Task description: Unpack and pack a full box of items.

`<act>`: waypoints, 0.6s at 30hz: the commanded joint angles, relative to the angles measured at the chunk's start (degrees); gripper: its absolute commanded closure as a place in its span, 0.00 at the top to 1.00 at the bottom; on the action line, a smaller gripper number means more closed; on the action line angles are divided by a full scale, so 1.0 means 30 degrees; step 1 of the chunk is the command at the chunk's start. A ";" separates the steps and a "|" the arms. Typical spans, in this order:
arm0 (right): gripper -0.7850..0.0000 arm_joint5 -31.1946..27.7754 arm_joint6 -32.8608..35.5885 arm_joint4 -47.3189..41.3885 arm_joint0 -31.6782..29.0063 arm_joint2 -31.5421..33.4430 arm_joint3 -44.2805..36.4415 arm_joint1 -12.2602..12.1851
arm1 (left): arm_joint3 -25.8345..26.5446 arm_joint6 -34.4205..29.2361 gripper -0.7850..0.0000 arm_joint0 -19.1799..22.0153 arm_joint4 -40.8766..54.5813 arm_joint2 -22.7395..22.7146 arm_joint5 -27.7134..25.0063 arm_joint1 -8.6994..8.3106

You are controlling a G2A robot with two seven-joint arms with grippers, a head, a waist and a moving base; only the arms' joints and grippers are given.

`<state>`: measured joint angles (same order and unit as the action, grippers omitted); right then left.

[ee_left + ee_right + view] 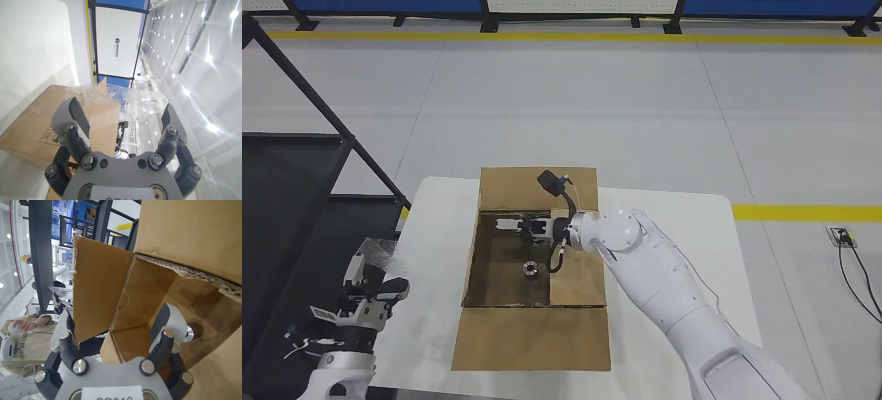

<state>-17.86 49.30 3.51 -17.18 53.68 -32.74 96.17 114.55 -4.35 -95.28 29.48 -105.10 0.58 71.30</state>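
Print noted, not transcribed | logo wording: white pegboard panel (113, 37) | handling symbols with small captions: cardboard box (36, 123) side

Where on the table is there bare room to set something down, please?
Bare tabletop lies right of the box, past the right arm; a narrower strip runs along its left side. Inside, the right gripper crowds a small round item.

Box (98, 285): brown corrugated cardboard, matt, slightly fibrous; the cut edge at upper right of the right wrist view is ragged, fluting exposed. Clear bag at the left gripper's fingers, centre of the left wrist view: glossy, crinkled plastic film. Left gripper (121, 106) pads (79, 117): black, matt, finely ribbed; screws are bright metal. Table (442, 240): white, smooth, faint sheen. Small cylinder (196, 329) in box: dark body, polished metal end.
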 commanded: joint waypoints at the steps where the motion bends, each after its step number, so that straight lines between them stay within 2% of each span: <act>1: 1.00 0.0019 0.0015 0.0025 -0.0027 0.0024 -0.0045 -0.0016 | 0.0134 0.0018 1.00 -0.0089 0.0052 -0.0072 -0.0027 0.0019; 9: 1.00 -0.0054 0.0101 0.0032 -0.0104 0.0098 -0.0104 -0.0054 | 0.0658 0.0018 1.00 -0.0487 0.0140 -0.0334 -0.0221 0.0091; 18: 1.00 -0.0331 0.0144 0.0012 -0.0189 0.0181 -0.0182 -0.0093 | 0.0545 -0.0120 1.00 -0.0318 0.0003 -0.0267 -0.0063 0.0138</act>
<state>-18.49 49.65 3.61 -17.63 54.20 -33.06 95.91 116.26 -4.74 -96.36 29.71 -106.02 0.30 71.70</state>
